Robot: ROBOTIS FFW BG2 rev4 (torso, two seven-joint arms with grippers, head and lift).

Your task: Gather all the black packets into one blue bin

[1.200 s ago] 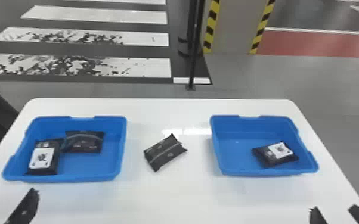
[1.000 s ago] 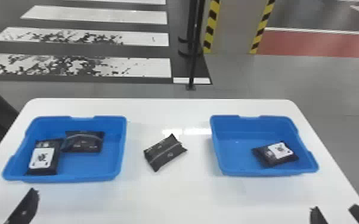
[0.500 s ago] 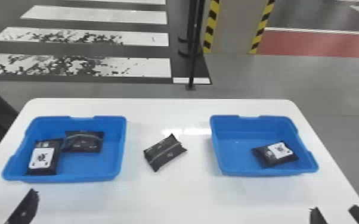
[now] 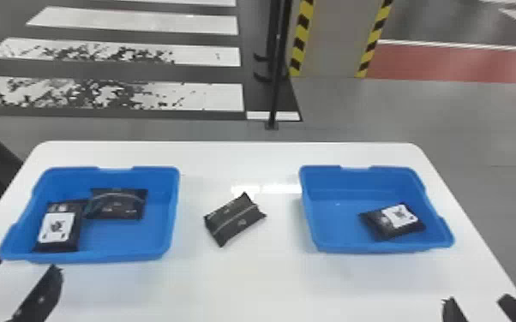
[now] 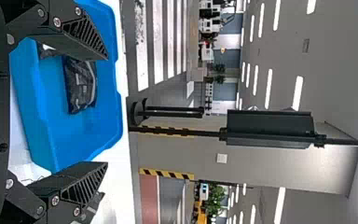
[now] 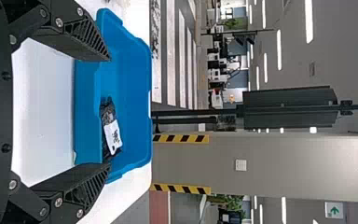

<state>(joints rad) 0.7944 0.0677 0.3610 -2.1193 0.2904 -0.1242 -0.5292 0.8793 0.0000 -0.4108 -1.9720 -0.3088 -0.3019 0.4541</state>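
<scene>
holding nothing in the spread left gripper (image 4: 25, 261) or spread right gripper (image 4: 475, 299), with one black packet (image 4: 235, 219) on the table (image 4: 244, 287) between left bin (image 4: 113, 240) and right bin (image 4: 336, 214).

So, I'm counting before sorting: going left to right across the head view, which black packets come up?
White-labelled packet in left bin → second packet beside it → loose packet on table → last packet in right bin.
</scene>
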